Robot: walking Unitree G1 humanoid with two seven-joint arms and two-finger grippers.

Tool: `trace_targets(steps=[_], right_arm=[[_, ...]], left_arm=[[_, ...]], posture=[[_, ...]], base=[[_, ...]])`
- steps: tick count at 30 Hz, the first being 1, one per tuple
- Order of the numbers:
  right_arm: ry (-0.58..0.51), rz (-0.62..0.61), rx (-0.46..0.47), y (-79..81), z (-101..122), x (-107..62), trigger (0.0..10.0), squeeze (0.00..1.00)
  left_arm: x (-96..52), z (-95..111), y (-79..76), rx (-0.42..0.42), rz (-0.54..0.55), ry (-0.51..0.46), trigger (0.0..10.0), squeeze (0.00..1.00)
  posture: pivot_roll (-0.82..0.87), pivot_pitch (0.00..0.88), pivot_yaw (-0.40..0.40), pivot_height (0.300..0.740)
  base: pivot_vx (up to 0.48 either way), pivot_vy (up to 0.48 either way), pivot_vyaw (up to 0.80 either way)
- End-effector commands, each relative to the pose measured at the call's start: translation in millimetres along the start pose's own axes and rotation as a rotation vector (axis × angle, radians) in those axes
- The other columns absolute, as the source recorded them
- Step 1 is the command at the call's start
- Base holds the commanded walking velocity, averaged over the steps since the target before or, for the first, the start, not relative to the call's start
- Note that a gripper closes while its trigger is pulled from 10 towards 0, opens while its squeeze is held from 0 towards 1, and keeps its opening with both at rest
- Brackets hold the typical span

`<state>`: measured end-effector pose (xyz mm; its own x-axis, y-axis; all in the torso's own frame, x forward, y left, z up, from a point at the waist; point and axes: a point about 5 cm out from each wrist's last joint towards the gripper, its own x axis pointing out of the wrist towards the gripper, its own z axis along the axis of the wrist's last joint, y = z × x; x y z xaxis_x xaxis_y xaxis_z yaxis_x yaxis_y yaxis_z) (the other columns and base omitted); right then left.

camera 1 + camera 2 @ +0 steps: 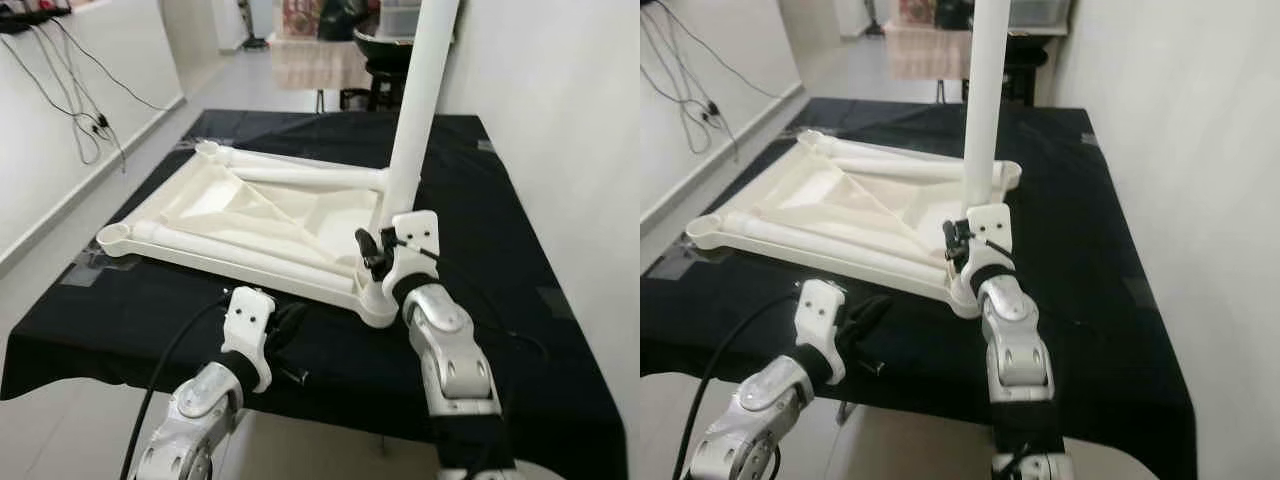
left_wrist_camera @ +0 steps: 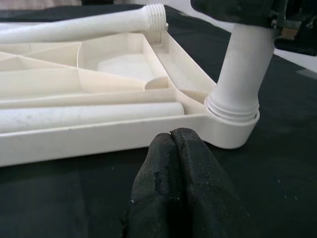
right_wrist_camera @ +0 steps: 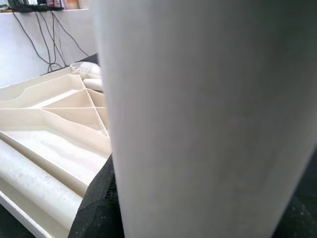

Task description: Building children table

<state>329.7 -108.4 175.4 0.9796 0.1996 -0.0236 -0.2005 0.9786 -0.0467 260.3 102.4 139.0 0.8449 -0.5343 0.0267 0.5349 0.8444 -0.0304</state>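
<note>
- Tabletop (image 1: pixel 270 215), white, upside down: 1
- Table legs: 4 — 1 upright (image 1: pixel 420 100), 3 lying loose (image 1: pixel 300 176) (image 1: pixel 250 255)
- Black cloth (image 1: pixel 480 200): 1
- Grippers: 2 — left (image 1: pixel 285 325), right (image 1: pixel 375 255)

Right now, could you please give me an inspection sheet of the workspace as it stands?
Surface: black cloth-covered table, taped at the edges.
Job's things: white plastic children's tabletop lying upside down; one white tubular leg standing upright in its near right corner socket; three loose white legs lying inside the tabletop.
Clutter: nothing seen.
Grippers: right gripper closed around the upright leg near its base; left gripper shut, empty, resting on the cloth just in front of the tabletop's near edge.
Cables: black cable along the left arm; wall cables on the left.
Surroundings: white walls, tiled floor, furniture behind.
</note>
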Motion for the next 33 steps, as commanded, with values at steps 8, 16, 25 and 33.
trace_targets(steps=[8,16,25,33], right_arm=[[0.028,0.352,0.126,-12.4,-15,11.8,10.0,1.00],[0.077,0.784,-0.034,-33.6,0,25.2,10.0,0.00],[0.095,0.880,0.008,-44.5,23,41.4,0.0,0.00],[0.072,0.795,-0.033,-61.1,4,31.1,0.0,0.00]], left_arm=[[2.7,-1,-0.1,-0.005,0.004,-0.016,10.0,0.00],[2.6,-1,-2.7,-0.015,0.001,-0.025,10.0,0.00],[1.9,0,-3.3,-0.017,0.010,-0.030,10.0,0.00],[3.4,0,-2.0,-0.021,0.011,-0.036,10.0,0.00]], posture=[[-0.01,0.026,-0.021,0.740],[0.00,0.041,-0.028,0.740],[0.02,0.052,-0.047,0.740],[-0.01,0.060,-0.038,0.740]], base=[[0.000,0.000,0.00],[0.000,0.000,0.00],[0.000,0.000,0.00],[0.000,0.000,0.00]])
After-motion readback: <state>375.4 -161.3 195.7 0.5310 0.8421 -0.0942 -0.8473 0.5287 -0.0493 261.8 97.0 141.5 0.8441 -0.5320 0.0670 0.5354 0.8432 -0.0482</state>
